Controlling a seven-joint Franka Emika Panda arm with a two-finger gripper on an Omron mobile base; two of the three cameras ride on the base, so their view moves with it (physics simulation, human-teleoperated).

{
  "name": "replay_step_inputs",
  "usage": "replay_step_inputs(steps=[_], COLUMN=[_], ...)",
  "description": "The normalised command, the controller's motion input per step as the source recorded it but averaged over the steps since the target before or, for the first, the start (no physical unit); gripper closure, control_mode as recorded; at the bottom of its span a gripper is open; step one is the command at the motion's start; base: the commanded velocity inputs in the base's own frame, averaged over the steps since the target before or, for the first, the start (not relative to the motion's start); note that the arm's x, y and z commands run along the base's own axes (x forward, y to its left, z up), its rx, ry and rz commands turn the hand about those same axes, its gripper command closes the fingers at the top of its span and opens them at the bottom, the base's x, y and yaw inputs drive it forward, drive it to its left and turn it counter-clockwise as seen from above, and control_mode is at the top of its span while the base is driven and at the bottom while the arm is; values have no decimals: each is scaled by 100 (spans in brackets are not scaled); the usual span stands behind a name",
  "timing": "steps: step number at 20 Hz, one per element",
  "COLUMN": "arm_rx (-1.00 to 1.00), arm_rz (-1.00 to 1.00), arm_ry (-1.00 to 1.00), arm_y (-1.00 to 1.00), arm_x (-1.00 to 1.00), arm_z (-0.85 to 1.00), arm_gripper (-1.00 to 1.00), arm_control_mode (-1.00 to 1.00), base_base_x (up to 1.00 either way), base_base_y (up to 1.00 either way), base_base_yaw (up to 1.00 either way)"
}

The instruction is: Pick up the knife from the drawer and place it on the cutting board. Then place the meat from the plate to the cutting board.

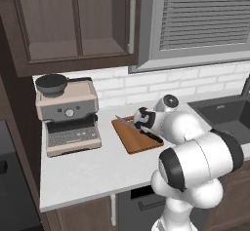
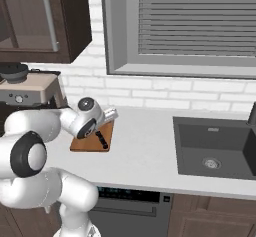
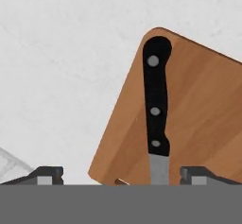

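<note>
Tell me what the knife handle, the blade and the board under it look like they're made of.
The knife lying on the cutting board has a handle of glossy black, likely plastic or stained wood, with three grey rivets that look metal. The blade is a plain silver-grey, probably steel; little of it shows. The board is reddish-brown with faint grain lines and a matte face, so it reads as wood.

The cutting board [image 3: 203, 105] is reddish-brown wood with a fine grain. The knife [image 3: 156, 109] has a black handle with three grey rivets and a silver blade. The counter [image 3: 61, 76] is pale grey, faintly mottled. At nine o'clock, the coffee machine [image 1: 68, 115] is beige and dark grey.
</note>
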Motion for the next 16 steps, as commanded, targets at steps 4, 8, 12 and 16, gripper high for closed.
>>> replay_step_inputs(steps=[4, 8, 12, 16], arm_rx=[13, 8, 2, 0], arm_rz=[-1, 0, 0, 1], arm_ry=[2, 11, 17, 7], arm_y=[-24, -19, -7, 0], arm_x=[-32, -31, -46, -66], arm_z=[90, 100, 77, 35], arm_gripper=[-100, -100, -100, -100], arm_control_mode=[-100, -100, -100, -100], base_base_x=[0, 0, 0, 0], base_base_y=[0, 0, 0, 0], base_base_yaw=[0, 0, 0, 0])
